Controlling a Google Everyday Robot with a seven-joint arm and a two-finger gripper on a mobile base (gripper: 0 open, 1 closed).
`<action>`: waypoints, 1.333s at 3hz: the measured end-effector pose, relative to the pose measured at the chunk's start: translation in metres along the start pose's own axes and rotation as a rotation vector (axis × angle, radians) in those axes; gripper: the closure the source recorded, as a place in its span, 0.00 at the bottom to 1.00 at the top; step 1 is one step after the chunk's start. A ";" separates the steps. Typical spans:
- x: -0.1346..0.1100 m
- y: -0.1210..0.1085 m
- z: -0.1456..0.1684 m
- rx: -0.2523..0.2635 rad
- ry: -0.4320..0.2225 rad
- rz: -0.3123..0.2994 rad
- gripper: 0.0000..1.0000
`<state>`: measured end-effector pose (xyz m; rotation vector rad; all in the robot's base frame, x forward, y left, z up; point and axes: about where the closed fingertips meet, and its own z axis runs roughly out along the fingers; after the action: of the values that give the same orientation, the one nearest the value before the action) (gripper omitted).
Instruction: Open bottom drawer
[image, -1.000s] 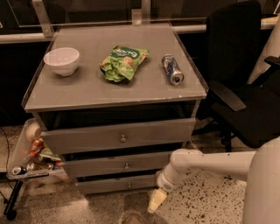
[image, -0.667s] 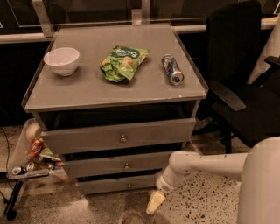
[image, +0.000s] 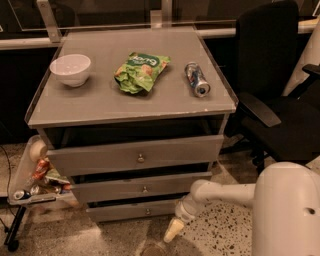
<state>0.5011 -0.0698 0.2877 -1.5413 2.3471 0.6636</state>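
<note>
One knob (image: 147, 211) to aim for on the bottom drawer (image: 120, 212), lowest in the stack. Right now the gripper (image: 172, 231) hangs just below-right, can't tell if open or closed; line up squarely, pull straight.

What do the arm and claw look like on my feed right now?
The arm is white: a bulky rounded shell at lower right, narrowing to a smooth tube. The claw, low near the floor beside the bottom drawer, is pale cream and tapered. No cables show.
</note>
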 end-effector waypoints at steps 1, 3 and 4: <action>0.008 -0.017 0.028 0.012 -0.015 0.007 0.00; 0.016 -0.054 0.049 0.064 -0.022 0.016 0.00; 0.019 -0.071 0.048 0.094 -0.020 0.022 0.00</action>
<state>0.5561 -0.0843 0.2208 -1.4647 2.3480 0.5629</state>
